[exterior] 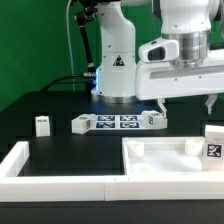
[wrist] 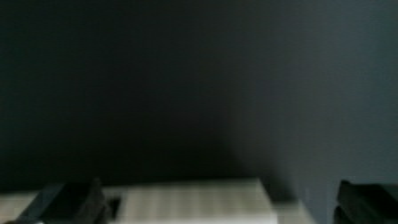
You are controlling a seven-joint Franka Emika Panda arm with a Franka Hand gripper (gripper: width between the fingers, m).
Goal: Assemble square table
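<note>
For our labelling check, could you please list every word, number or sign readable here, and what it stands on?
No readable words or numbers.
Triangular warning sign on the robot base: symbol too small to read.
Black-and-white tags on the marker board, square table and legs: patterns, no text.

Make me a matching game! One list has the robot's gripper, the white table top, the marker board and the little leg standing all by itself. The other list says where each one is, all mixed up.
Things
1. gripper
2. square table top
3. marker board
4. lone upright leg

Places
A. lying flat just in front of the robot's base
B. up in the air, open, holding nothing
C. far over at the exterior view's left
D. nearest the camera, at the exterior view's right

Pairs: 1-B, 2-D, 3-A, 4-C
</note>
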